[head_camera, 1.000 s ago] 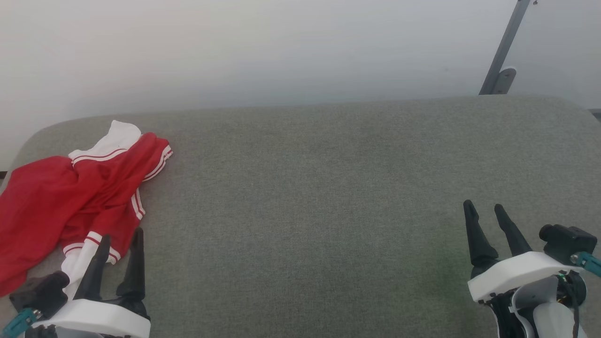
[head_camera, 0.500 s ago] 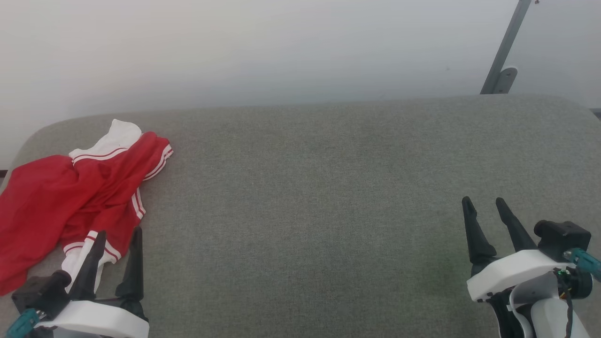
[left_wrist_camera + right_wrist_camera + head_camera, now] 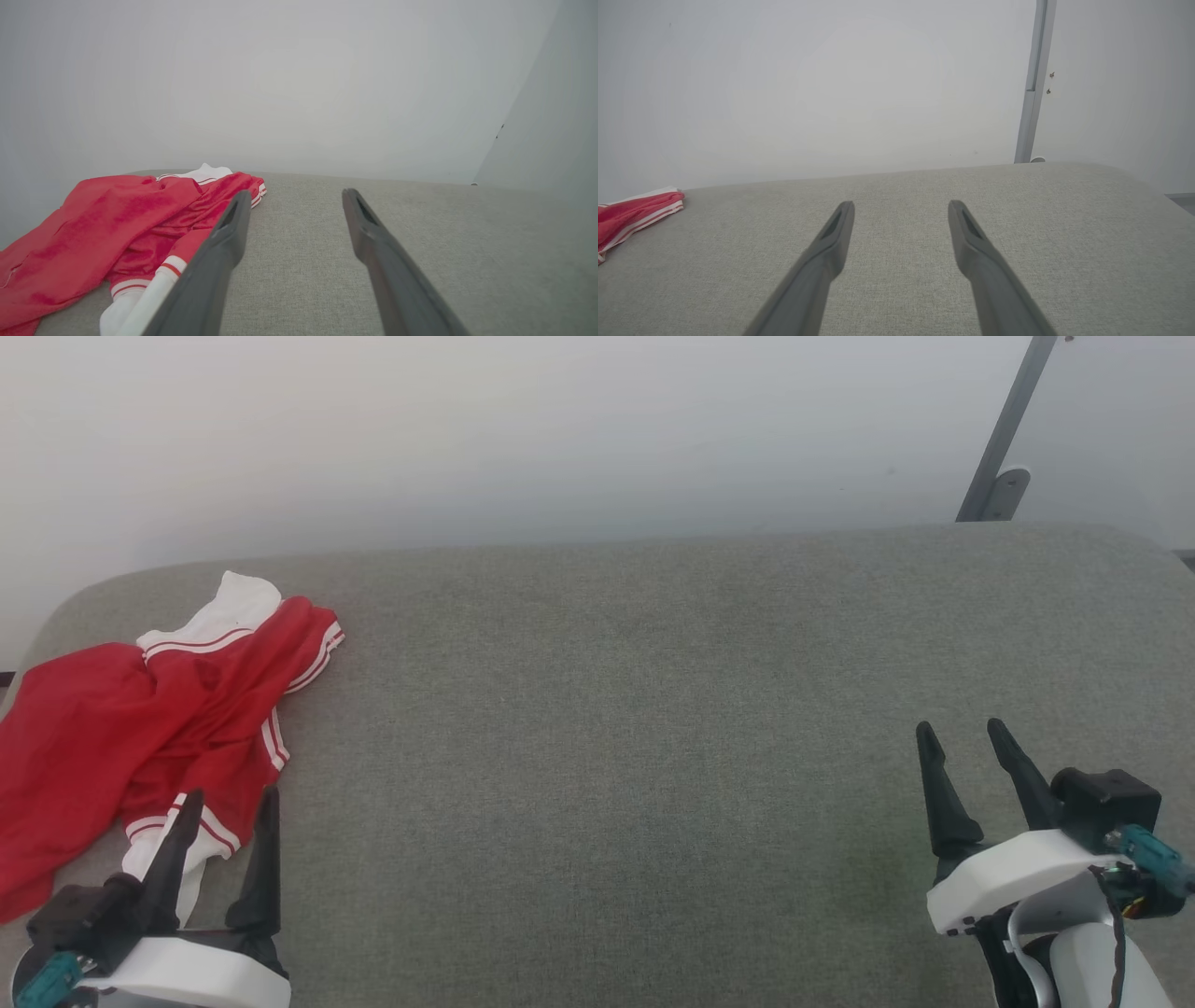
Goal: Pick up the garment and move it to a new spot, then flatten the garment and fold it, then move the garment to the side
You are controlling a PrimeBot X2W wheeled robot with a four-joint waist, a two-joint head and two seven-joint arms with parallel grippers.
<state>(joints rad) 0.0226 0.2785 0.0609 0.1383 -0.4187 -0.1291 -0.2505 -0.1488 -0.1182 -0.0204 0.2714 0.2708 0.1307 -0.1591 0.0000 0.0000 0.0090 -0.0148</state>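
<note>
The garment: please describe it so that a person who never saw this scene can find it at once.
A wide grey fabric-covered surface stretches before a pale wall. At its left end, just ahead of the left end effector, lies the garment, a crumpled bright red thin-fabric shirt. Against the grey it alone is red, with white sleeve ends edged by narrow stripes.

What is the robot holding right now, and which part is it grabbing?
Nothing. The left gripper is open by the red shirt, nothing between its fingers; the right gripper is open over bare grey cushion.
</note>
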